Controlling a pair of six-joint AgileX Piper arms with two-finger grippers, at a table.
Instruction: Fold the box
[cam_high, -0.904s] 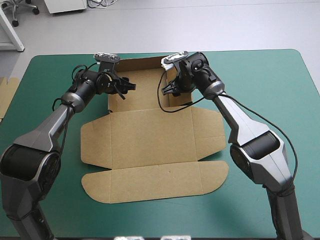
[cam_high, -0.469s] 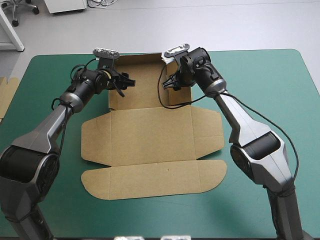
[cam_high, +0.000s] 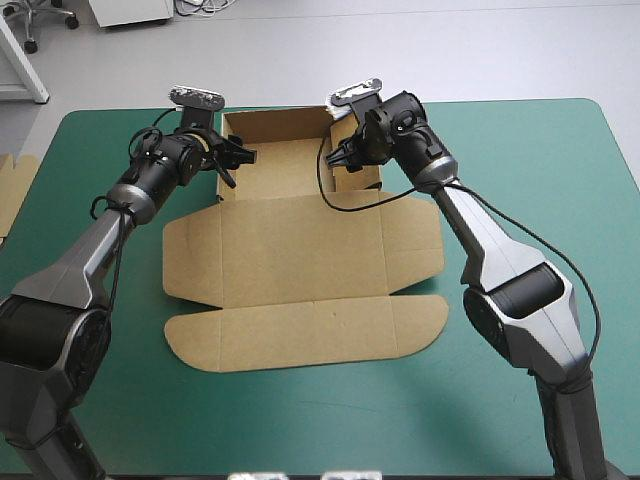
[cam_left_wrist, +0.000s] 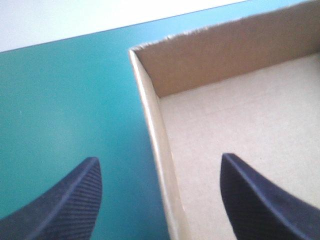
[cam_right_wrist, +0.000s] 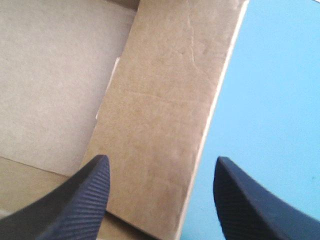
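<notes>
The brown box runs top-to-bottom mid-frame, walled end uppermost, with the left gripper and right gripper, jaws apart, astride its side walls.

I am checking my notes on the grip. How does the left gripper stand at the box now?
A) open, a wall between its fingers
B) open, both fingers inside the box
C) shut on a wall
A: the left gripper is open and a raised wall of the box runs between its fingers.

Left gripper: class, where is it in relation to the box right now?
In the high view the left gripper is at the far-left corner of the box, open, straddling its raised left wall.
</notes>
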